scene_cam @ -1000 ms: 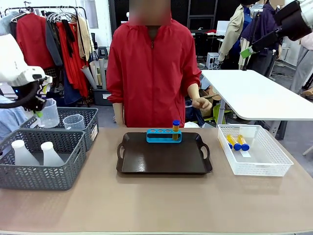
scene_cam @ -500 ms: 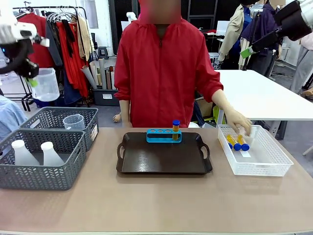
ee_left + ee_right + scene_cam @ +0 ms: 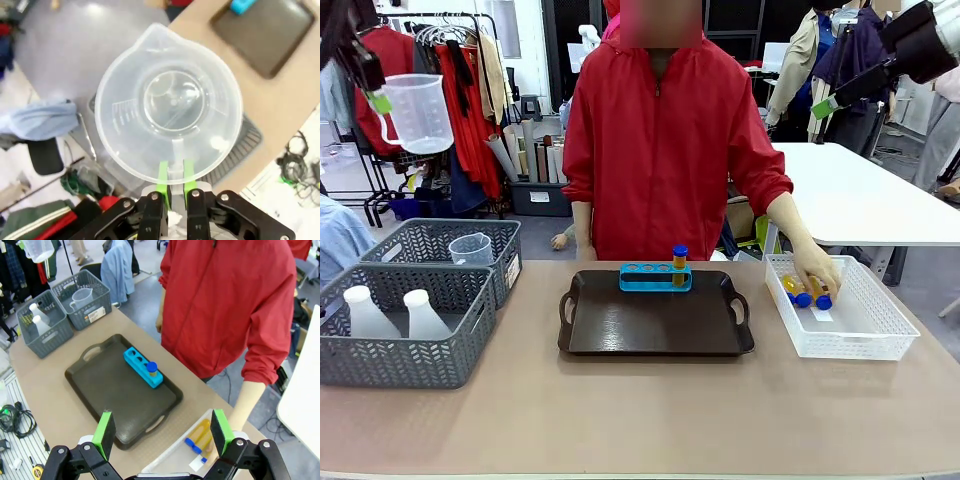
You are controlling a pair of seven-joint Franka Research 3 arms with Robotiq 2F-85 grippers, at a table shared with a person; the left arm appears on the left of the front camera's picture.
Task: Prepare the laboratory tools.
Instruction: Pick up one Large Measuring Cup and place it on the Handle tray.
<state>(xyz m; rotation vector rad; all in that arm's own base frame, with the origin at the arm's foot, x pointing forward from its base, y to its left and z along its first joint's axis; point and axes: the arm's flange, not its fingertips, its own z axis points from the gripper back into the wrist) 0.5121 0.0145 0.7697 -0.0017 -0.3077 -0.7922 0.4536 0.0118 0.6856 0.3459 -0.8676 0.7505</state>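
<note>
Your left pincer (image 3: 174, 172) clamps the handle of the clear beaker (image 3: 417, 112), held high. Your right pincer (image 3: 163, 431) hangs wide open and empty above the tabletop (image 3: 47, 390).

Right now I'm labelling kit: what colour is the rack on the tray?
Blue; the rack shows best in the front view.

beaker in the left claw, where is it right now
Front view, upper left: the beaker hangs by its handle from the left claw, high above the grey baskets.
</note>
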